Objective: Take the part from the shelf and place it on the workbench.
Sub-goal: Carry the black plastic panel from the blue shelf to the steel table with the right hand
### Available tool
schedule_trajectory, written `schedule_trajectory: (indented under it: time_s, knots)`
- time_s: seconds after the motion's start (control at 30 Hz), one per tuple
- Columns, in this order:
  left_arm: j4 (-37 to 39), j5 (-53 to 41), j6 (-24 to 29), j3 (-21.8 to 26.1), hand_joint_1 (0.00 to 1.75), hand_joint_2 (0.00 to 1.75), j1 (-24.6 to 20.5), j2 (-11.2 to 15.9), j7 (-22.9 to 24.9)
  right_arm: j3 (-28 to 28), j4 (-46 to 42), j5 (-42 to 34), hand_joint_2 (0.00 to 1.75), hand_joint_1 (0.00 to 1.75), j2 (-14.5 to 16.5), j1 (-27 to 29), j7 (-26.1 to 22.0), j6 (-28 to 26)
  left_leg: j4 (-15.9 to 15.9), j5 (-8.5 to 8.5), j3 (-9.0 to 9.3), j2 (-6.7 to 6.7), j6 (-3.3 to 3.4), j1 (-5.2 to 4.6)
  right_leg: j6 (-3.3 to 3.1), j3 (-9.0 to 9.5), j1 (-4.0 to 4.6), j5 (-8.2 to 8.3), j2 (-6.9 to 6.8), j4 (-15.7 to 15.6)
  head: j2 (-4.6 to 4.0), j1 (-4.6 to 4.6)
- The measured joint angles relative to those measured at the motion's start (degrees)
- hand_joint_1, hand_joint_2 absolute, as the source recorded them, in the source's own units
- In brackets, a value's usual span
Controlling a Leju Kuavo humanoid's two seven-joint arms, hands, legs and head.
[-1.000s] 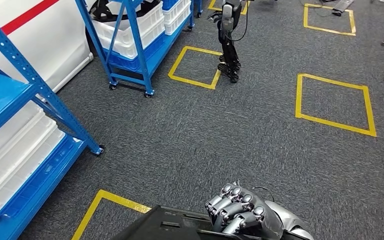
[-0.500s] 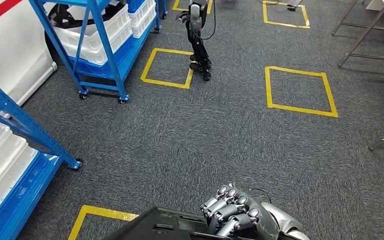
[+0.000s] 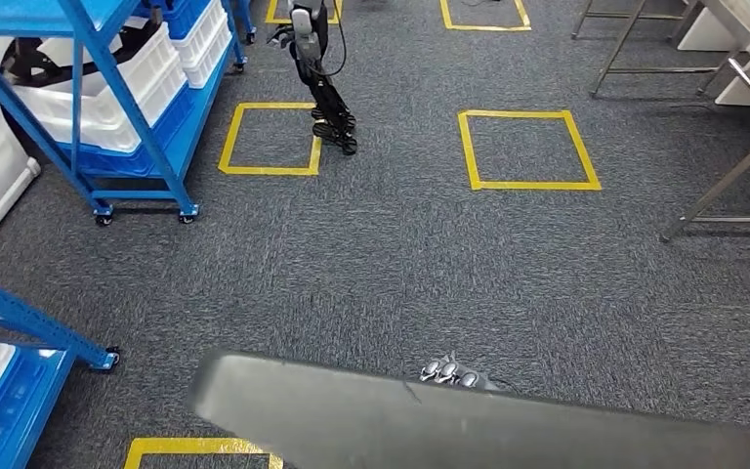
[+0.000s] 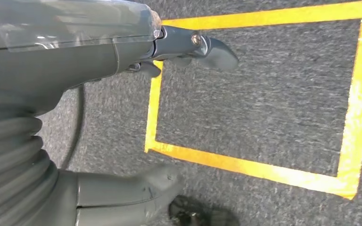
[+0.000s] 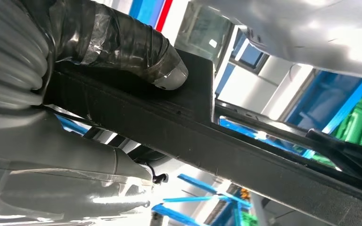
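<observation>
While you look from the head view, the part (image 3: 469,425) is a long dark piece lying across the bottom of the picture, its long axis running left to right. Your right hand (image 5: 75,108) holds it, thumb pressed on its flat side; your left hand (image 4: 122,56) hangs with nothing in it, fingers apart. Below is grey carpet (image 3: 430,244) with yellow tape squares (image 3: 527,181), a blue shelf (image 3: 107,98) and a metal workbench (image 3: 742,127).

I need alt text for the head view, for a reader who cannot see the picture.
A long dark part spans the bottom of the picture, with the right hand showing at its far edge. Beyond lies grey carpet with yellow taped squares, a blue shelf of white bins at the left and metal table legs at the right.
</observation>
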Motion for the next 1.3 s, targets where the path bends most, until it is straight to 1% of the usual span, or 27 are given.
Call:
schedule_trajectory:
  time_s: [0.03,0.07,0.1,0.17,0.23,0.3,0.33,0.37,0.4,0.43,0.5,0.57,0.6,0.63,0.67,0.73,0.8,0.87,0.93,1.0,1.03,1.07,1.1,1.13,1.17,1.23,1.3]
  knots:
    - [0.0,0.74,-0.05,0.42,0.0,1.75,0.11,-0.03,-0.42,-0.03,0.35,-0.22,1.75,1.75,0.11,0.19,-0.05,0.39,3.51,-1.25,-1.82,-0.48,-0.16,0.07,0.0,-0.15,-0.02,-0.06,0.69,0.23,0.0,-0.01]
    - [0.0,1.41,-0.11,0.89,0.0,1.75,0.18,-0.07,-0.87,-0.08,0.67,-0.27,1.75,1.75,0.16,0.41,-0.27,0.8,5.47,-1.48,-2.97,-0.63,-0.32,0.18,0.05,-0.29,-0.06,-0.17,1.41,0.53,0.0,-0.01]
    - [0.0,1.91,-0.16,1.36,0.0,1.75,0.21,-0.11,-1.31,-0.14,0.92,-0.2,1.75,1.75,0.19,0.61,-0.6,1.21,5.38,-0.59,-3.16,-0.69,-0.51,0.32,0.19,-0.4,-0.15,-0.33,2.14,0.9,0.0,-0.01]
    - [0.0,2.41,-0.15,2.09,0.0,1.75,0.21,-0.17,-1.92,-0.37,1.24,0.06,1.75,1.75,0.37,0.92,-1.32,1.81,-1.0,3.71,-0.43,-1.71,-1.05,0.82,0.74,-0.37,-0.51,-0.8,3.6,1.63,0.0,-0.01]
    - [0.0,2.73,0.05,2.79,0.0,1.75,0.2,-0.19,-2.22,-0.63,1.33,0.21,1.75,1.75,0.82,1.06,-1.78,2.16,-7.79,6.44,2.7,-4.39,-1.41,1.31,1.44,-0.41,-0.7,-1.15,4.94,2.15,0.0,0.0]
    - [-0.01,2.99,0.28,3.5,0.0,1.75,0.17,-0.15,-2.33,-0.9,1.33,0.22,1.75,1.75,1.31,1.19,-2.06,2.51,-9.72,6.52,3.63,-5.51,-0.87,1.25,2.15,-0.78,-0.78,-0.98,6.2,2.17,0.0,0.01]
    - [-0.02,3.07,0.34,3.78,0.0,1.75,0.13,-0.1,-2.33,-1.03,1.32,0.23,1.75,1.75,1.48,1.27,-2.12,2.65,-9.86,6.61,3.69,-4.93,-0.29,1.18,2.46,-1.0,-0.9,-0.81,6.83,2.14,0.0,0.02]
    - [-0.03,3.09,0.39,3.98,0.0,1.75,0.03,-0.06,-2.3,-1.18,1.31,0.24,1.75,1.75,1.57,1.35,-2.15,2.74,-9.94,6.74,3.72,-4.23,0.13,1.12,2.76,-1.24,-0.98,-0.86,6.66,2.37,0.0,0.02]
    - [-0.05,3.1,0.43,4.16,0.0,1.75,-0.04,-0.03,-2.25,-1.33,1.28,0.25,1.75,1.75,1.6,1.38,-2.16,2.78,-10.0,6.86,3.7,-3.57,0.57,1.07,3.02,-1.77,-0.99,-1.48,5.61,3.35,0.0,0.03]
    - [-0.08,3.1,0.48,4.36,0.0,1.75,-0.05,-0.03,-2.2,-1.49,1.25,0.26,1.75,1.75,1.63,1.36,-2.16,2.83,-10.08,6.94,3.7,-2.86,0.91,1.03,3.23,-2.77,-0.98,-2.76,4.06,5.43,0.0,0.03]
    - [-0.11,3.03,0.57,4.69,0.0,1.75,0.18,-0.03,-2.02,-1.78,1.2,0.26,1.75,1.75,1.72,1.33,-2.17,2.98,-10.09,6.87,3.67,-1.36,1.34,0.66,3.58,-6.37,-1.01,-6.65,1.06,12.86,0.0,0.03]
    - [-0.11,2.81,0.62,4.81,0.0,1.75,0.37,-0.03,-1.84,-1.97,1.2,0.25,1.75,1.75,1.78,1.41,-2.16,3.24,-10.08,6.72,3.68,0.19,1.53,0.33,3.62,-9.51,-1.11,-8.76,0.4,19.14,0.0,0.03]
    - [-0.11,2.66,0.63,4.82,0.0,1.75,0.32,-0.05,-1.78,-2.04,1.2,0.24,1.75,1.75,1.79,1.44,-2.16,3.42,-10.08,6.64,3.75,0.87,1.57,0.21,3.45,-9.62,-1.06,-8.16,0.34,19.32,0.0,0.04]
    - [-0.11,2.49,0.64,4.82,0.0,1.75,0.22,-0.09,-1.77,-2.09,1.2,0.24,1.75,1.75,1.78,1.46,-2.16,3.58,-10.11,6.55,3.9,1.46,1.6,0.13,3.16,-8.64,-0.92,-6.66,0.2,17.38,0.0,0.04]
    - [-0.11,2.29,0.64,4.82,0.0,1.75,0.09,-0.17,-1.77,-2.14,1.19,0.23,1.75,1.75,1.78,1.46,-2.16,3.72,-10.18,6.45,4.14,2.0,1.58,0.08,2.67,-6.55,-0.6,-4.54,-0.38,13.4,0.0,0.04]
    - [-0.11,2.01,0.63,4.82,0.0,1.75,-0.04,-0.52,-1.81,-2.21,1.1,0.22,1.75,1.75,1.78,1.36,-2.16,3.91,-10.39,6.22,4.67,2.98,1.41,-0.03,1.57,-2.34,0.45,-1.68,-2.79,5.28,0.0,0.04]
    - [-0.11,1.91,0.47,4.82,0.0,1.75,-0.04,-0.88,-1.97,-2.23,1.0,0.2,1.75,1.75,1.82,1.3,-2.15,4.03,-10.59,6.03,4.95,4.09,1.05,-0.13,0.83,-0.85,1.17,-1.13,-4.0,1.97,0.0,0.03]
    - [-0.11,1.83,0.16,4.81,0.0,1.75,-0.2,-1.08,-2.22,-2.24,0.89,0.2,1.75,1.75,1.88,1.41,-2.11,4.28,-10.78,5.77,5.3,5.1,0.58,-0.18,0.38,-0.65,0.97,-0.72,-2.78,1.26,0.0,0.03]
    - [-0.11,1.51,-0.19,4.8,0.0,1.75,-0.42,-1.18,-2.52,-2.24,0.74,0.13,1.75,1.75,2.03,1.3,-2.08,4.59,-8.87,4.28,4.8,3.58,0.15,-0.14,0.03,0.06,0.5,-0.07,-1.58,0.05,0.0,0.01]
    - [-0.11,1.09,-0.41,4.79,0.0,1.75,-0.34,-1.15,-2.66,-2.23,0.68,0.03,1.75,1.75,2.36,1.05,-1.85,4.77,-2.31,0.9,1.67,0.63,-0.19,0.0,-0.2,0.27,0.31,0.17,-0.4,-0.23,0.0,-0.02]
    - [-0.11,0.93,-0.43,4.78,0.0,1.75,-0.24,-1.14,-2.61,-2.21,0.69,0.01,1.75,1.75,2.51,0.97,-1.62,4.79,1.55,-0.63,-0.4,-0.16,-0.36,0.06,-0.3,0.11,0.3,0.1,0.27,0.04,0.0,-0.03]
    - [-0.11,0.81,-0.4,4.78,0.0,1.75,-0.14,-1.13,-2.49,-2.17,0.7,-0.01,1.75,1.75,2.63,0.97,-1.32,4.78,4.41,-1.33,-2.06,-0.52,-0.58,0.15,-0.3,-0.02,0.27,-0.04,1.0,0.37,0.0,-0.03]
    - [-0.11,0.7,-0.38,4.78,0.0,1.75,-0.09,-1.13,-2.34,-2.13,0.71,-0.04,1.75,1.75,2.74,0.95,-1.05,4.73,5.3,-0.83,-2.82,-0.63,-0.79,0.27,-0.23,-0.08,0.2,-0.21,1.7,0.68,0.0,-0.03]
    - [-0.11,0.62,-0.37,4.78,0.0,1.75,-0.08,-1.14,-2.18,-2.08,0.72,-0.1,1.75,1.75,2.85,0.91,-0.85,4.67,3.95,0.78,-2.49,-0.71,-1.01,0.44,-0.03,-0.06,0.08,-0.41,2.4,1.0,0.0,-0.03]
    - [-0.11,0.57,-0.32,4.78,0.0,1.75,-0.08,-1.14,-1.99,-2.03,0.72,-0.19,1.75,1.75,2.96,0.8,-0.7,4.61,0.63,3.13,-1.16,-1.1,-1.24,0.68,0.26,0.02,-0.11,-0.65,3.09,1.33,0.0,-0.03]
    - [-0.11,0.5,-0.11,4.78,0.0,1.75,-0.09,-1.16,-1.54,-1.96,0.73,-0.46,1.75,1.75,3.09,0.48,-0.52,4.52,-6.6,6.38,2.0,-3.21,-1.44,1.07,0.95,0.06,-0.42,-1.08,4.34,1.87,0.0,-0.02]
    - [-0.11,0.39,0.25,4.78,0.0,1.75,-0.07,-1.17,-0.96,-1.93,0.71,-0.79,1.75,1.75,3.23,0.14,-0.4,4.41,-9.67,6.88,3.33,-4.56,-0.83,0.98,1.7,-0.29,-0.59,-1.07,5.44,2.02,0.0,-0.01]
